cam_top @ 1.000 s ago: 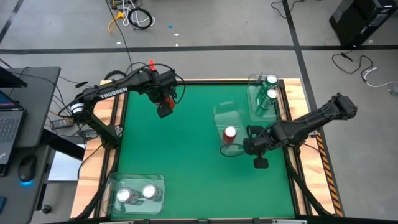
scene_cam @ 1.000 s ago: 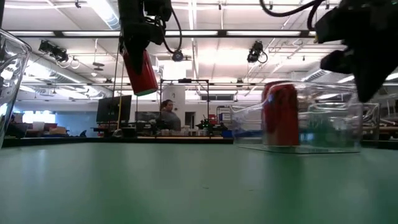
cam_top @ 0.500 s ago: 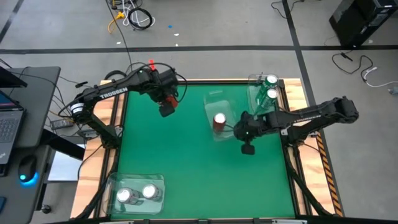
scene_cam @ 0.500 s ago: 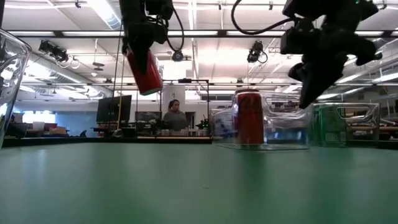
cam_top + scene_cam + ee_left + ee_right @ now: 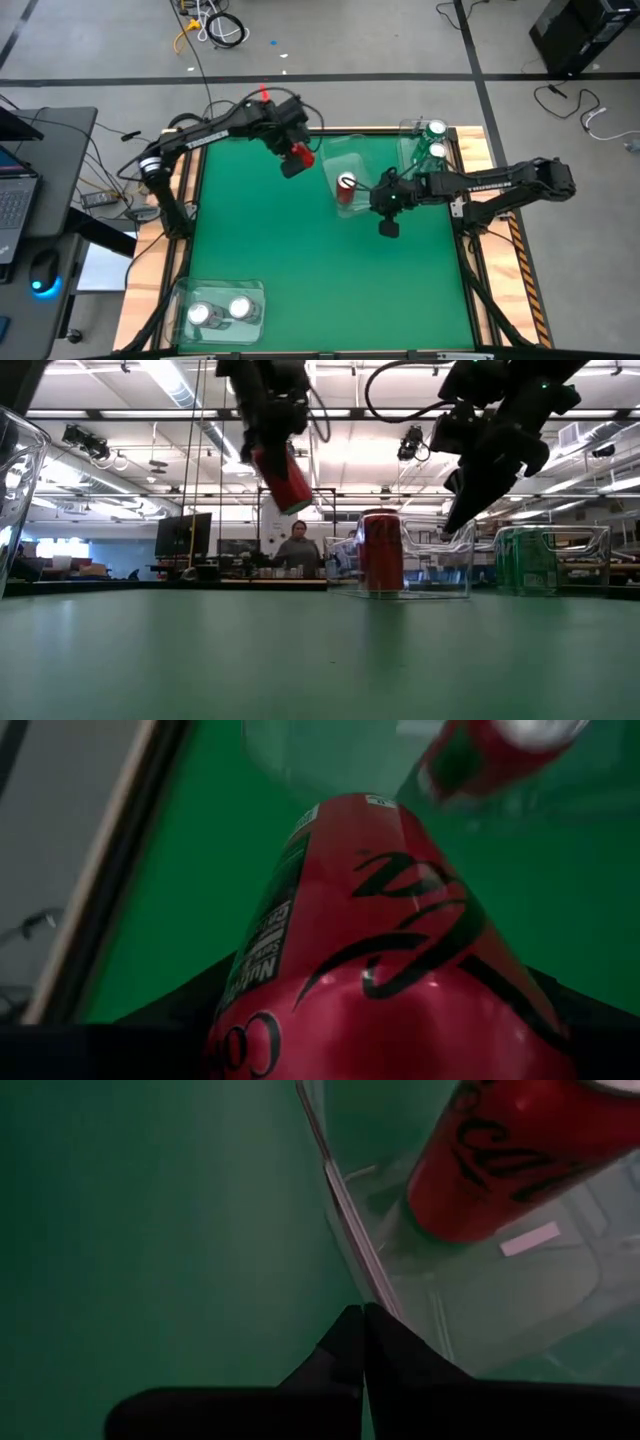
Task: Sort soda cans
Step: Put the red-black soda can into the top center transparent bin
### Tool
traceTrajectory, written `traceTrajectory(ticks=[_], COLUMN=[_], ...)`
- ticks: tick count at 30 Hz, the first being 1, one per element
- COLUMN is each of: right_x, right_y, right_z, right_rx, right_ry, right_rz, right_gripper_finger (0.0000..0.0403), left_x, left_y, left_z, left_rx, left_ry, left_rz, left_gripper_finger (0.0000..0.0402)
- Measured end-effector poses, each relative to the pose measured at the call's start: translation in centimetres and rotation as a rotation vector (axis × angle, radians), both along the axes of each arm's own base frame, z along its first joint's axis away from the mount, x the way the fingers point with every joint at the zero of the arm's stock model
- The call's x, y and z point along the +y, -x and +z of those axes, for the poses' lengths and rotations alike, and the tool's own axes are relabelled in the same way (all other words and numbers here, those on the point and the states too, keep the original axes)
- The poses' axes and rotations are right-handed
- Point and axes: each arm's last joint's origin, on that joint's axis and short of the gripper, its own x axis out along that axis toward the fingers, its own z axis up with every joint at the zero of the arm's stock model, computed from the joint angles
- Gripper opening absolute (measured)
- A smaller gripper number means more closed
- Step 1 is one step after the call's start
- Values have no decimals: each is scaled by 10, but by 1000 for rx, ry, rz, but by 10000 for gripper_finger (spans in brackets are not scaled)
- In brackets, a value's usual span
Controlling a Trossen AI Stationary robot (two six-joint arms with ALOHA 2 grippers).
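My left gripper (image 5: 293, 160) holds a red soda can (image 5: 299, 155) in the air over the table's far middle, just left of a clear bin (image 5: 366, 166). In that bin stands a second red can (image 5: 346, 184), upright on its base (image 5: 381, 550). My right gripper (image 5: 377, 196) is shut at the bin's right wall, its fingers slanting down (image 5: 450, 525). The left gripper's fingertips are hidden behind the can it holds (image 5: 380, 940). My left gripper has the red can's body (image 5: 300, 970) between its two fingers, which show dark on either side. It comes from above, slanting down. The can hangs tilted below it (image 5: 283, 475), clear of the table. My right gripper's shut fingertips (image 5: 345, 1330) sit on the rim of the bin's wall (image 5: 338, 1195), one finger over the inside and one over the outside. They slant down from the table's right. The bin rests flat on the table.
A clear bin with two green cans (image 5: 432, 150) stands at the far right corner. Another with two silver cans (image 5: 220, 312) sits at the near left corner. A person (image 5: 298, 546) shows in the room behind the table.
My left gripper has carried its red can toward the table's right, nearer the bin, and the can has tipped more. My right gripper has swung toward the table's left and far edge and turned. The bin with its upright red can has slid along with it.
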Motion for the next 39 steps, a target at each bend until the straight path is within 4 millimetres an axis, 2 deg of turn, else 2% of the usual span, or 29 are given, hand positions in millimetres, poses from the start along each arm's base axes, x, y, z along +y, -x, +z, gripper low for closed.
traceTrajectory(ticks=[4, 7, 10, 14, 18, 22, 27, 30, 39], right_x=[-1, -1, 0, 3, 1, -8, -15, -15, -14], right_y=[-7, -11, -9, 2, 23, 33, 26, 18, 1], right_z=[-5, -7, -2, 20, 31, 25, 1, -8, -4], right_rx=[-3, -22, -9, 9, 79, 141, 168, 120, -38], right_ry=[7, 6, -18, -15, 84, 122, 99, 56, -6], right_rz=[14, 17, 2, -42, -195, -320, -343, -323, -250], right_gripper_finger=[0, 0, 0, 0, 0, 0, 0, 0, 0], left_x=[11, 20, 26, 34, 33, 34, 35, 34, 41], left_y=[-20, -34, -48, -66, -63, -65, -68, -67, -70], left_z=[20, 26, 25, 14, 9, 9, 10, 10, -1], left_rx=[-9, 13, 46, 48, 82, 74, 46, 48, 82], left_ry=[-10, -7, 1, 3, 17, 9, -7, -5, -5], left_rz=[-30, -45, -66, -75, -93, -93, -95, -95, -113], left_gripper_finger=[293, 293, 293, 293, 293, 293, 293, 293, 293])
